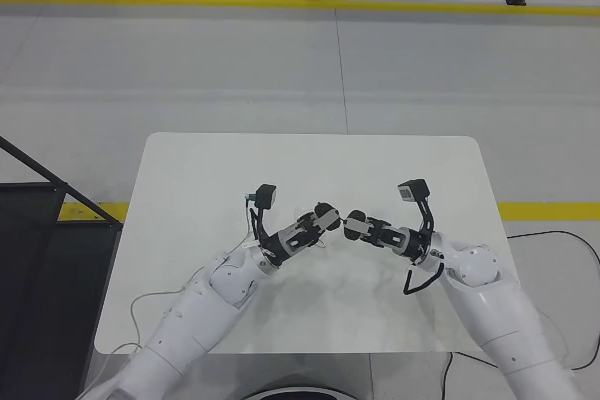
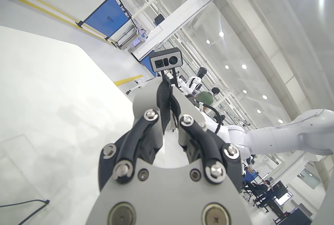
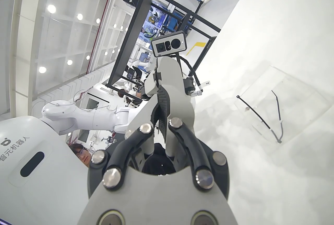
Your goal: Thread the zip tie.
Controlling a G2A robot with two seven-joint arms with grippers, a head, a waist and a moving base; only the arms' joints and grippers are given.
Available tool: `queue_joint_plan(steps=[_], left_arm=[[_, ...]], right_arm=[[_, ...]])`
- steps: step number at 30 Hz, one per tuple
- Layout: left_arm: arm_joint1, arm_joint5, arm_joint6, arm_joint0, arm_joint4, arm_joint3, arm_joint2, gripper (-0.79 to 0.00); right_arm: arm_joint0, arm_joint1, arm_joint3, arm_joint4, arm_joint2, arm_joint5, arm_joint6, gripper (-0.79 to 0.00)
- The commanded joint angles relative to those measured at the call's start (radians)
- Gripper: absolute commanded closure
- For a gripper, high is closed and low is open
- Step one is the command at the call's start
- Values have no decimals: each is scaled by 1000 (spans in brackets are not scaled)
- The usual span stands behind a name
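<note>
Jaws: shut on both arms, a thin zip tie end visible between, tips nearly meeting above table point(image 1: 180, 180) — other zip ties point(image 3: 253, 112) lying aside. Likely risk: tip collision; threading nothing.

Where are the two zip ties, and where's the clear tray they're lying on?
straight zip tie point(image 3: 254, 113): right wrist view, middle of its strap.
bent zip tie point(image 3: 277, 105): right wrist view, upper part of its strap.
clear tray point(image 3: 308, 95): right wrist view, bare part of its floor.

pincer point(image 2: 167, 88): pads pressed together, above the white counter point(image 2: 52, 85)
right arm point(image 2: 274, 137): just beyond, its camera point(image 2: 165, 60) facing
</note>
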Motion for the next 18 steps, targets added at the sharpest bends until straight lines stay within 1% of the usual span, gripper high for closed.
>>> queue_joint_plan(steps=[1,8,9,10,11,12,13,14,15,16,18], left_arm=[[-1,0,-2,1,0,0,-2,0],[-4,5,-14,0,-1,2,-9,0],[-5,6,-15,0,-2,3,-10,0],[-5,7,-17,-1,-4,2,-11,0],[-5,6,-18,-2,-5,1,-15,0],[-5,3,-19,-1,-8,-2,-19,0],[-4,-1,-20,0,-11,-6,-24,0],[-3,-5,-22,2,-13,-10,-30,0],[-1,-7,-24,4,-14,-14,-37,0],[0,-10,-25,6,-16,-20,-44,0],[5,-17,-27,13,-17,-35,-64,0]], right_arm=[[0,-1,0,0,1,0,0,0],[-2,-3,1,3,4,1,6,0],[-2,-3,2,3,5,1,7,-123],[-3,-3,2,3,5,1,8,-280],[-2,-4,2,3,5,3,11,-391],[-1,-4,2,1,6,5,14,-529],[-1,-4,2,2,7,8,17,-625],[0,-4,2,1,8,10,19,-699],[0,-4,1,0,9,12,20,-751],[1,-3,-1,-2,12,13,22,-785],[1,-2,-9,-15,17,20,23,-785]])
